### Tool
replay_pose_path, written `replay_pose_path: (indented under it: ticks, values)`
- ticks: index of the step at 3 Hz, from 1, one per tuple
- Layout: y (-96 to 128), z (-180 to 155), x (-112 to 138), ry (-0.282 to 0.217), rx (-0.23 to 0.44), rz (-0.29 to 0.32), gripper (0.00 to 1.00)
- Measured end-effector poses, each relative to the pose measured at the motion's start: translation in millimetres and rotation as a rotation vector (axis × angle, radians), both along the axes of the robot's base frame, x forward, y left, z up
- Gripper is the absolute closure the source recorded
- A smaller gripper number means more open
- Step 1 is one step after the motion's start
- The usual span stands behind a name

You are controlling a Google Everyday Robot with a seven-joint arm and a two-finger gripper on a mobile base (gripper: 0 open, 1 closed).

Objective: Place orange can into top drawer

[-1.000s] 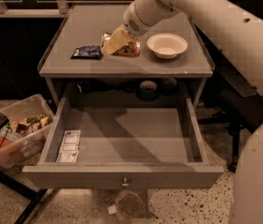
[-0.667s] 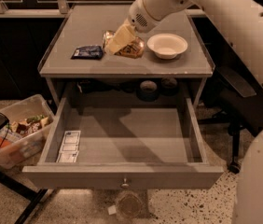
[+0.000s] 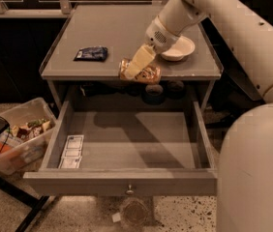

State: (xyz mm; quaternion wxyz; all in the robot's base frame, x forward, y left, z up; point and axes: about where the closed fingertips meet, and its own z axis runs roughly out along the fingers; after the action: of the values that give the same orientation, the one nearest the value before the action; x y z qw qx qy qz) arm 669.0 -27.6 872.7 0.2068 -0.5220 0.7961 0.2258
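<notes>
The orange can (image 3: 145,74), mottled orange-brown, lies sideways in my gripper (image 3: 137,64) at the front edge of the grey table top (image 3: 112,28), over the back of the open top drawer. The gripper's cream fingers (image 3: 141,58) come down from the upper right and are shut on the can. The top drawer (image 3: 127,141) is pulled far out below. Its flat grey front panel (image 3: 78,182) with a small round knob (image 3: 130,190) faces the camera.
A dark blue snack packet (image 3: 91,53) lies on the table's left and a white bowl (image 3: 179,48) on its right, behind my arm. A white leaflet (image 3: 71,152) lies in the drawer's left front corner. A plastic bin (image 3: 18,139) of items stands on the floor at left.
My gripper has carried the orange can from beside the snack packet forward and a little right, to the table's front edge above the open drawer.
</notes>
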Motion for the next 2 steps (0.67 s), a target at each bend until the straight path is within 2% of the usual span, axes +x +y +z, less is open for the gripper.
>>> replay_pose_path:
  ticks: [1, 2]
  values:
    - [-18, -70, -26, 0.223, -0.059, 0.051, 1.0]
    - [-24, -134, -47, 0.392, -0.085, 0.082, 1.0]
